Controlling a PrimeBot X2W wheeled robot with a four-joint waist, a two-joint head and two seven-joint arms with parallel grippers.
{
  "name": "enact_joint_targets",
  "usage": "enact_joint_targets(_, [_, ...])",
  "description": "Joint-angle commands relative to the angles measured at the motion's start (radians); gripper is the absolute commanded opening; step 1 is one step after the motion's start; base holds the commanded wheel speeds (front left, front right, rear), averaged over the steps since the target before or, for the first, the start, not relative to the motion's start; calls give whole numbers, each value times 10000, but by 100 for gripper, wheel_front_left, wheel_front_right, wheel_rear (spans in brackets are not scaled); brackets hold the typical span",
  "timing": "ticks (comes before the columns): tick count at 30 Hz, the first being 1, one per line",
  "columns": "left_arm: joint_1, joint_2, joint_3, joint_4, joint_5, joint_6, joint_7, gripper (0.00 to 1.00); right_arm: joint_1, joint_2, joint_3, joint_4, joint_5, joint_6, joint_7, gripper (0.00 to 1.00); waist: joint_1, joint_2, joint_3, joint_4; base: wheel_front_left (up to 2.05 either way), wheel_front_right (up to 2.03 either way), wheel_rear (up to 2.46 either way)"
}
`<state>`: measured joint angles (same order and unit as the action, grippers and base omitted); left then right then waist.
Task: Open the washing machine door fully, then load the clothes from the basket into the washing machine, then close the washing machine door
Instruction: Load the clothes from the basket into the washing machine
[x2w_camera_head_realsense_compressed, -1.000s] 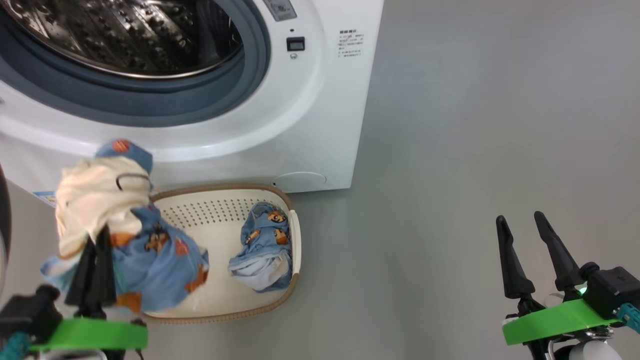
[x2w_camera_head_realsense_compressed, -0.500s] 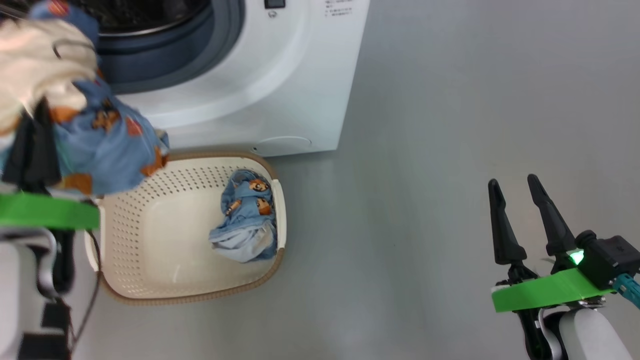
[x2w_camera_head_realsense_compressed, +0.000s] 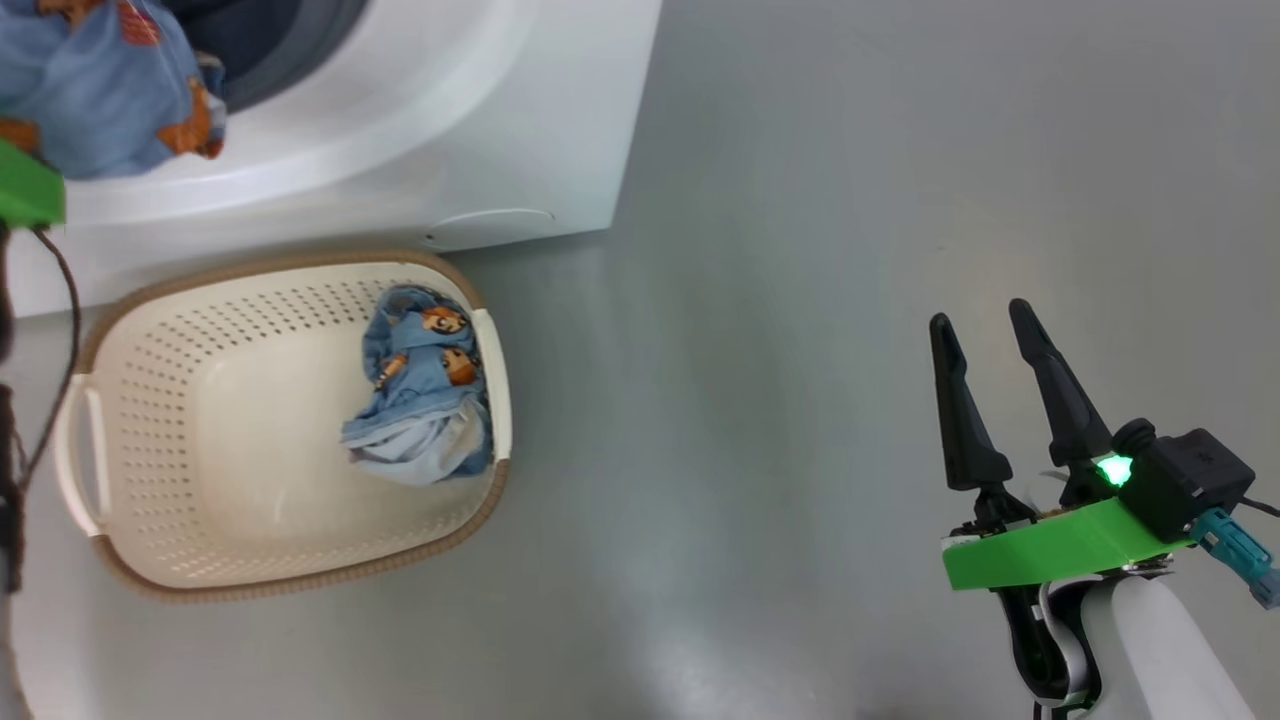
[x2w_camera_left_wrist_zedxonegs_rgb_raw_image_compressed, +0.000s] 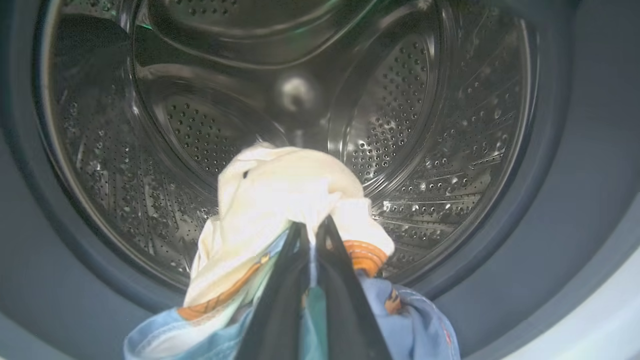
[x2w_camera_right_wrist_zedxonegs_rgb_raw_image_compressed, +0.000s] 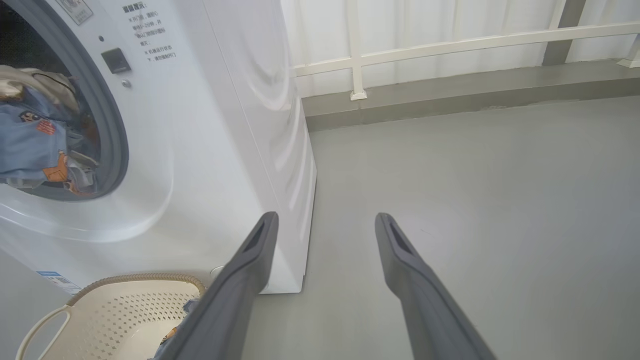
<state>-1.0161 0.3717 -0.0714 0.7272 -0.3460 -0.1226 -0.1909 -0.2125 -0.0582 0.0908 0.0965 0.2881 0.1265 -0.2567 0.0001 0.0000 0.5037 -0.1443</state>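
The left claw (x2w_camera_left_wrist_zedxonegs_rgb_raw_image_compressed: 312, 226) is pressed together on a bundle of clothes (x2w_camera_left_wrist_zedxonegs_rgb_raw_image_compressed: 280, 200): a cream-white piece bunched over its tips and bear-print blue denim hanging below. It grips the bundle near the middle, probably so that both garments travel in one pinch, though the loose blue folds sag under the fingers. The claw points straight at the steel drum (x2w_camera_left_wrist_zedxonegs_rgb_raw_image_compressed: 425, 125) of the washing machine (x2w_camera_head_realsense_compressed: 450, 120), with the bundle level with the grey-blue rubber ring (x2w_camera_left_wrist_zedxonegs_rgb_raw_image_compressed: 560, 150). In the right wrist view the bundle sits in the drum mouth, though how far past the ring I cannot tell. It probably needs to go deeper before release, or the hanging denim could catch on the ring's lower lip.

One more blue bear-print garment (x2w_camera_head_realsense_compressed: 420, 400) lies crumpled in the basket (x2w_camera_head_realsense_compressed: 200, 320), against the end wall on the robot's right, beside that handle. The basket stands on the floor (x2w_camera_head_realsense_compressed: 800, 300) close against the machine's front, near its lower front corner, which keeps the carry short.

The right claw (x2w_camera_head_realsense_compressed: 980, 315) is spread wide and empty over bare floor, well apart from the basket. It is probably parked there to stay clear of the left arm's path.

I judge loading to be partway through, with one garment left to fetch and the washing machine door to close afterwards.
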Motion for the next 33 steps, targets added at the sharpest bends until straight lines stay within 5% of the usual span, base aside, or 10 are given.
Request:
enact_joint_targets(1, [-639, 657, 79, 286, 145, -37, 45, 0, -102, 22, 305, -265, -43, 42, -51, 100, -1, 0, 377, -382, 0, 0, 0])
enact_joint_targets(15, [-3326, 1349, -147, 2770, 439, 71, -609, 0, -352, 76, 798, -355, 225, 42, -51, 100, -1, 0, 1073, -1170, 0, 0, 0])
enact_joint_targets(26, [-3180, 1823, 823, 1157, 772, 379, -706, 0, -460, 78, 899, -508, 428, 42, -51, 100, -1, 0, 1506, -1546, 0, 0, 0])
enact_joint_targets(27, [-3105, 1809, 848, 1129, 841, 370, -706, 24, -470, 78, 905, -525, 439, 42, -51, 100, -1, 0, 1532, -1545, 0, 0, 0])
enact_joint_targets(28, [-3057, 1767, 897, 1075, 881, 363, -707, 100, -485, 78, 906, -541, 449, 42, -51, 100, -1, 0, 1559, -1532, 0, 0, 0])
enact_joint_targets(33, [-2836, 1533, 1184, 882, 1003, 308, -707, 100, -582, 79, 951, -519, 472, 42, -51, 100, -1, 0, 1552, -1457, 0, 0, 0])
